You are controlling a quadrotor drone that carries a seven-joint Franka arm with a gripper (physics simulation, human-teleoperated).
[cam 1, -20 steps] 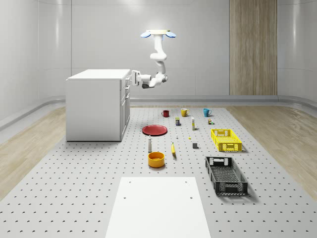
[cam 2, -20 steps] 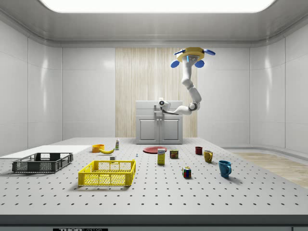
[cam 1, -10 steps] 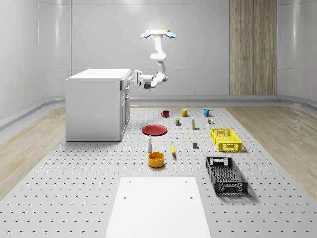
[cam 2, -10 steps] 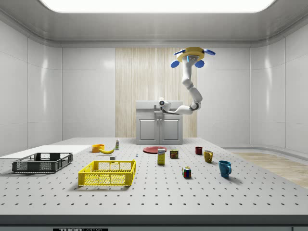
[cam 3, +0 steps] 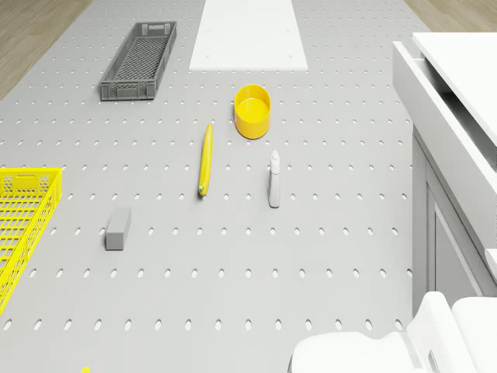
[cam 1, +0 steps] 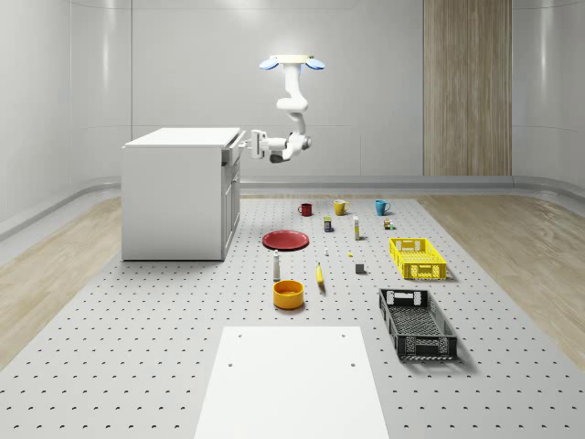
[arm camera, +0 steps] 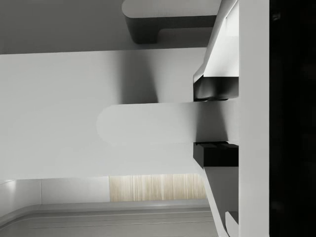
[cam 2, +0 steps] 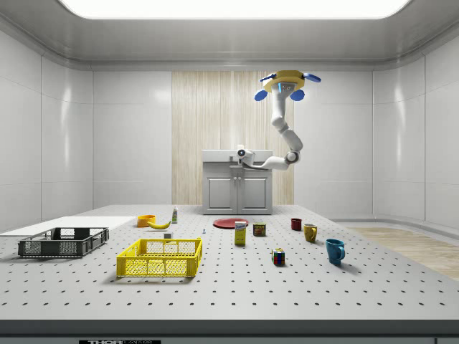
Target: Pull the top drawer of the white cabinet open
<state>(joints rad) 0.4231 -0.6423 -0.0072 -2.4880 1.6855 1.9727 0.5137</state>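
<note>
The drone (cam 1: 292, 62) hovers high above the perforated floor (cam 1: 183, 347), off the front of the white cabinet (cam 1: 174, 197) and above the level of its top, so that the arm (cam 1: 292, 110) can hang down and bend sideways toward the cabinet front. The gripper (cam 1: 249, 142) sits level with the top drawer (cam 3: 446, 128), which stands partly drawn out of the cabinet face at the upper front edge. In the wrist view the two dark pads (arm camera: 216, 88) close on the bar-shaped handle (arm camera: 148, 123) from either side; the fingers are clamped on it with only the bar's thickness between them. This horizontal grip probably lets the pull run straight along the drawer's travel. The drawer appears only partway open.
</note>
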